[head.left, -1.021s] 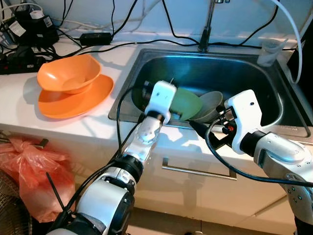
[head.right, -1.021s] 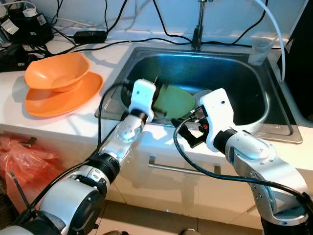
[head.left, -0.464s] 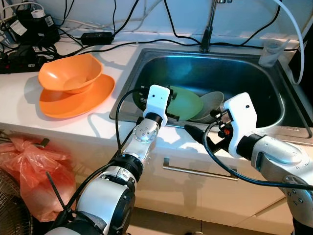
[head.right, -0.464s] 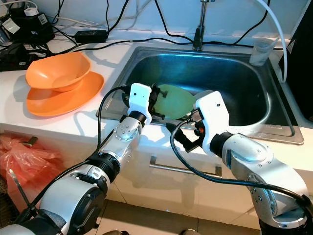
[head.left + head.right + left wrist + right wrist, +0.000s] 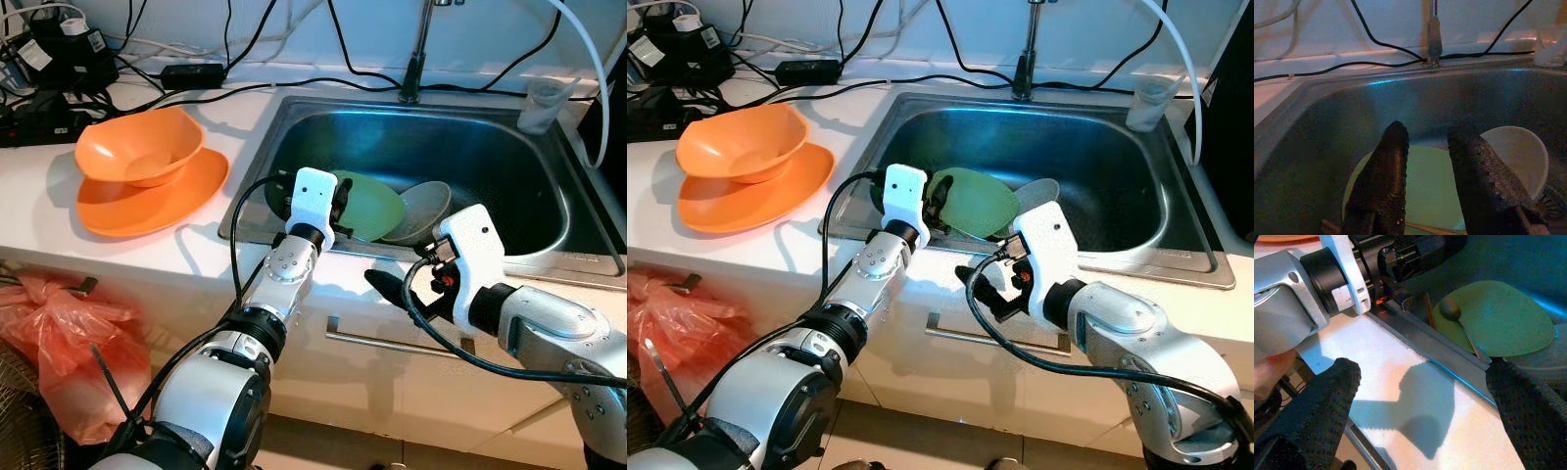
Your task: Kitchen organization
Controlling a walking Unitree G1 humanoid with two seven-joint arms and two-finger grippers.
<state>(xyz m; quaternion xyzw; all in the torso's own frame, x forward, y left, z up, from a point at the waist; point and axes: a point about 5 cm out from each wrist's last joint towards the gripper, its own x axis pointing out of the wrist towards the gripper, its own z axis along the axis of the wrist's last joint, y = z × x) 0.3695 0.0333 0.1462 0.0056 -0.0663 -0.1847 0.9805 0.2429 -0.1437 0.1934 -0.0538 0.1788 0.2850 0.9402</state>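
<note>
Pale green plate (image 5: pixel 370 204) w/ grey-white bowl (image 5: pixel 419 210) just beyond left gripper (image 5: pixel 1425 161); black, pebble-textured fingers (image 5: pixel 1382 181), steel-grey sink (image 5: pixel 509 166) w/ blue sheen around it. Orange bowl (image 5: pixel 140 147) on orange plate (image 5: pixel 147 201), white counter (image 5: pixel 39 211), off to that gripper's left. White counter edge under right gripper (image 5: pixel 1415 396), black knurled fingers (image 5: pixel 1332 401).

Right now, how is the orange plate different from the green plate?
The orange plate lies flat on the white counter with an orange bowl on it; the green plate sits in the sink, tilted, beside a pale dish. The left hand hovers over the green plate; no hand is near the orange one. Both are round.
</note>
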